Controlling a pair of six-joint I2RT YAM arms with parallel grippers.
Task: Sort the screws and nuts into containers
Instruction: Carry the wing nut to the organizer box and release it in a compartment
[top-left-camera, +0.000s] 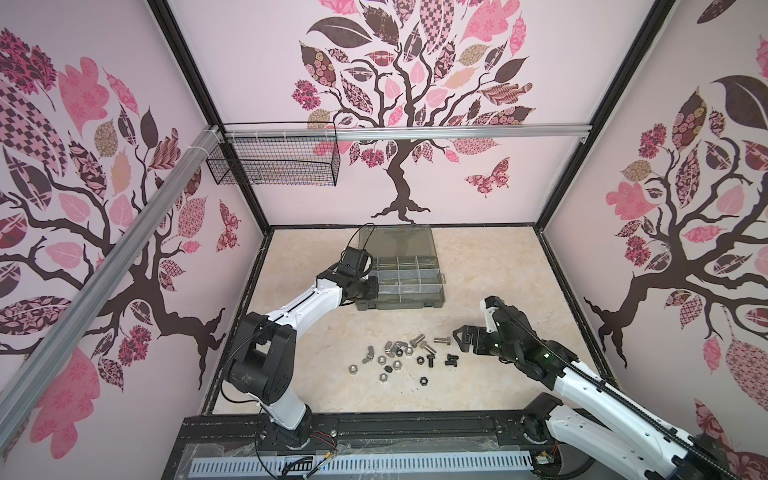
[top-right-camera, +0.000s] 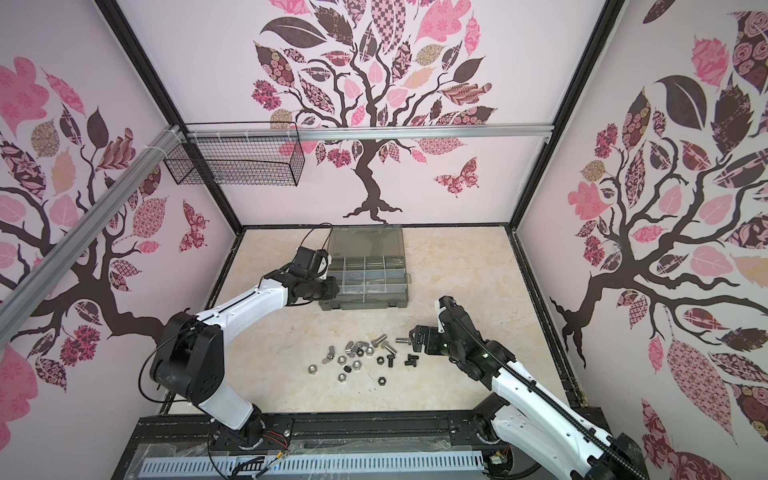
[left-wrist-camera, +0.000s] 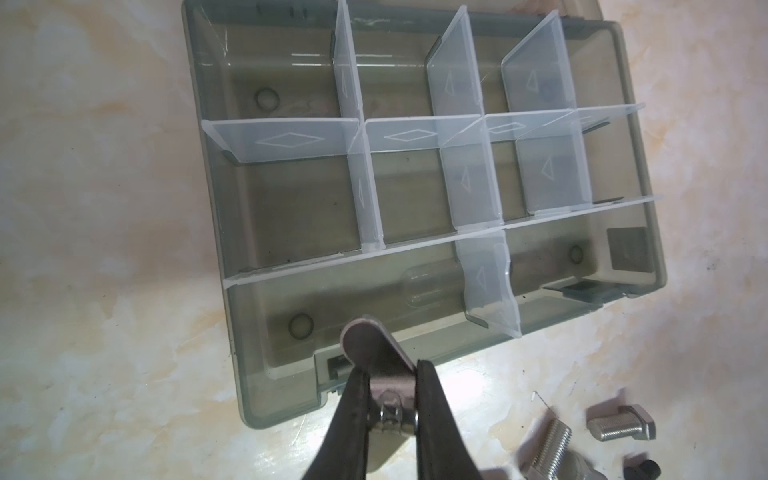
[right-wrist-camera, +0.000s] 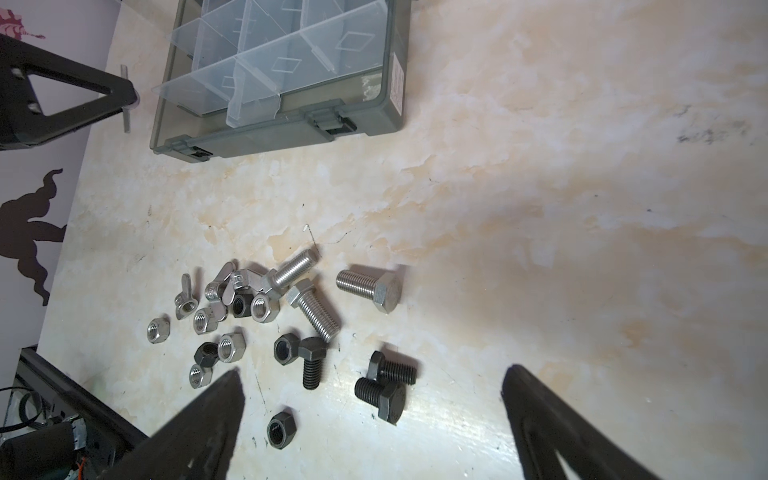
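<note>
Though illegible, sm. white label (right-wrist-camera: 397, 85) on side of organiser case (right-wrist-camera: 257, 139)

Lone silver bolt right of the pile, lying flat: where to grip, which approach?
Take the silver bolt across its threaded shaft, mid-length, straight from above. It lies flat with bare table on both sides; the hex head is wider, likely less secure.

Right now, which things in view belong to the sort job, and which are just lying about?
Job: silver screws, black screws, loose nuts, wing nut pinched in the left gripper, organiser case.
Not job: wire mesh basket, aluminium rail.
</note>
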